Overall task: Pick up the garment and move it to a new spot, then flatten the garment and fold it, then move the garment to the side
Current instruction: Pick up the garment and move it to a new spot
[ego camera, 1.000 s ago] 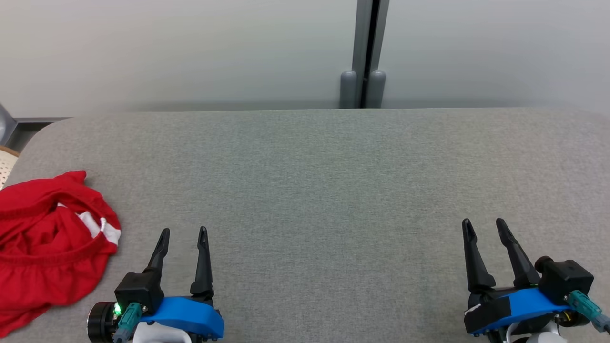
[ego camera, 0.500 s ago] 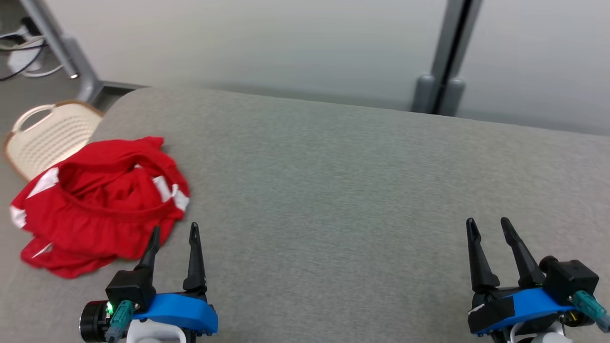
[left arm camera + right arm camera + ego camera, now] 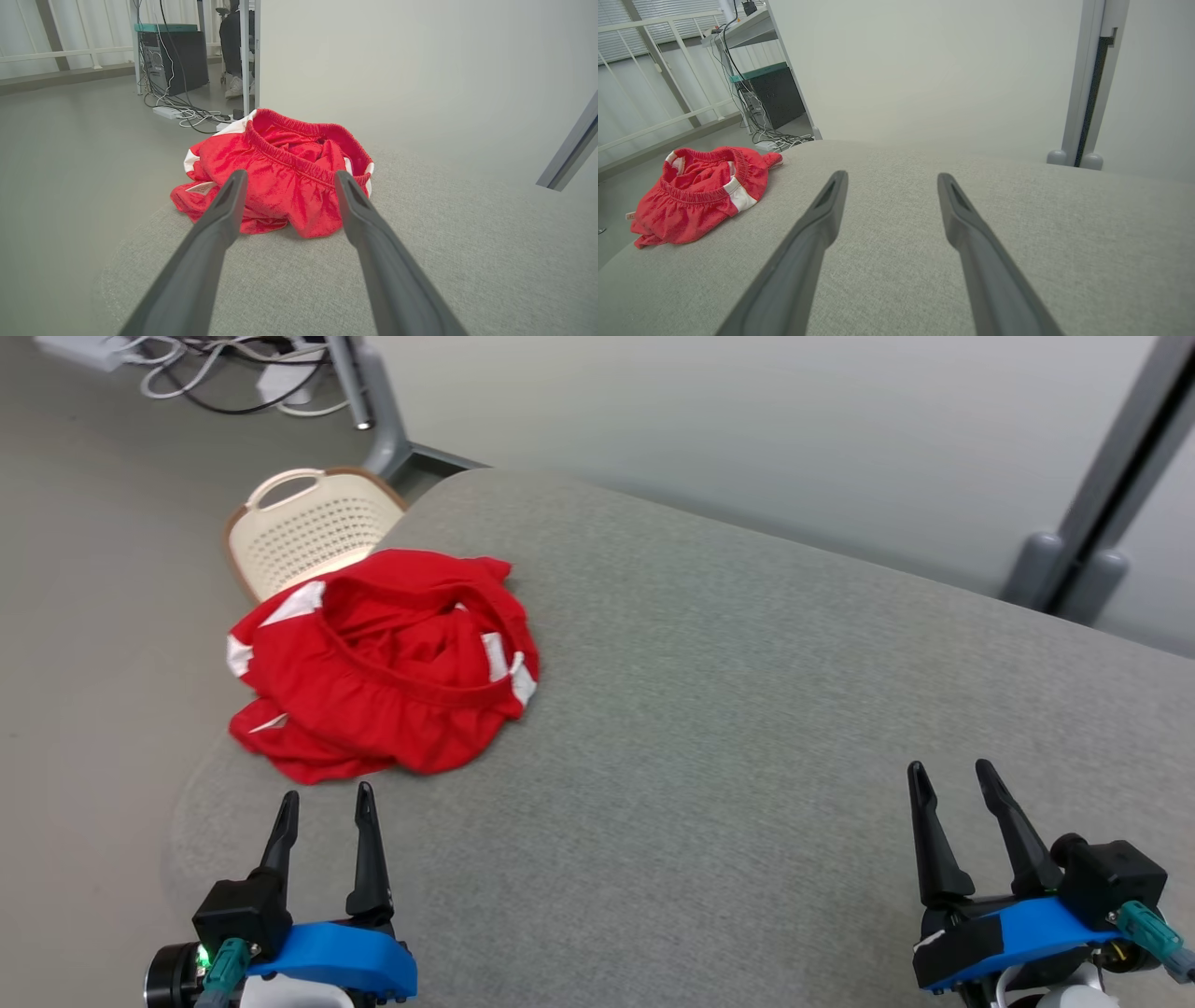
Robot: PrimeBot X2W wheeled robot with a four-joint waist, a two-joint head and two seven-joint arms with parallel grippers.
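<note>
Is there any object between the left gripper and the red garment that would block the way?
Nothing visible does. The left gripper, open, points at the red garment, and bare grey cushion is all that lies between them. The cream basket sits beyond the garment, off the path.

**Grey padded desk in a pale-walled room**

A desk (image 3: 747, 709) covered in grey woven fabric, its corners rounded, spreads across the head view. Behind it, from 11 to 1 o'clock, runs a plain pale wall panel (image 3: 700, 420). A grey post (image 3: 1111, 495) with two rounded feet stands at 2 o'clock. The floor (image 3: 93, 616) is smooth grey. At 10 o'clock a cream perforated basket (image 3: 308, 527) sits just beside the desk's corner, with tangled cables (image 3: 233, 373) beyond it. The left wrist view shows a black computer tower (image 3: 180, 63). The light is soft and even.
</note>
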